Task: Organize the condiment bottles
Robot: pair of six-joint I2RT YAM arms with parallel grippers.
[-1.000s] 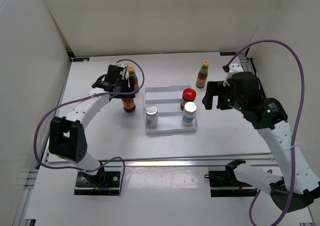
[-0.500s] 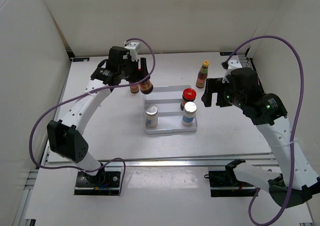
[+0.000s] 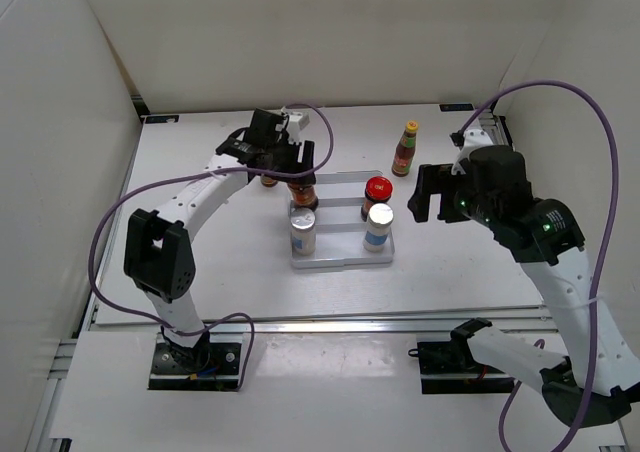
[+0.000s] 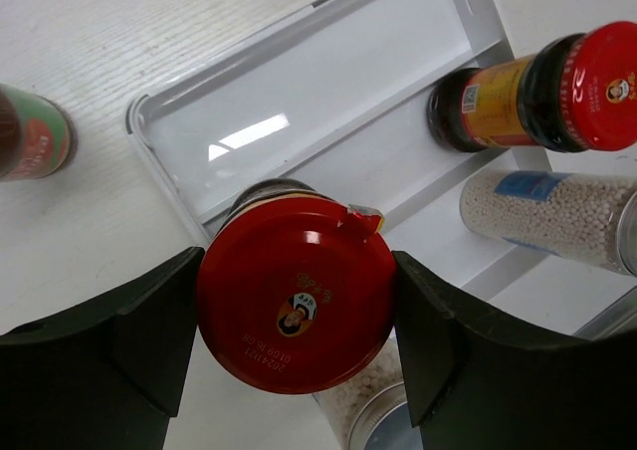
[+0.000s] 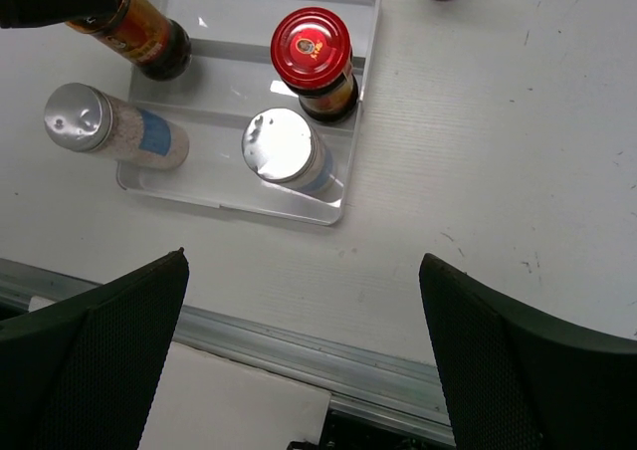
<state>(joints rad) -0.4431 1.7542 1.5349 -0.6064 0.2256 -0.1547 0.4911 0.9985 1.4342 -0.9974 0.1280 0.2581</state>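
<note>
Condiment bottles sit mostly in a white tray (image 3: pixel 340 244) at the middle of the bench. The left gripper (image 4: pixel 296 306) is clamped on a red-lidded jar (image 3: pixel 301 191) over the tray's far left corner; whether its base touches the tray cannot be told. A second jar (image 3: pixel 377 189) stands at the tray's right end. One shaker (image 3: pixel 303 232) stands at its near left corner, the other shaker (image 3: pixel 378 224) at its near right. One sauce bottle (image 3: pixel 405 148) stands toward the far edge, right of the tray; a second sauce bottle (image 4: pixel 30 131) is just off its far left corner. The right gripper (image 3: pixel 420 194) hangs right of the tray, fingers spread wide, holding nothing.
</note>
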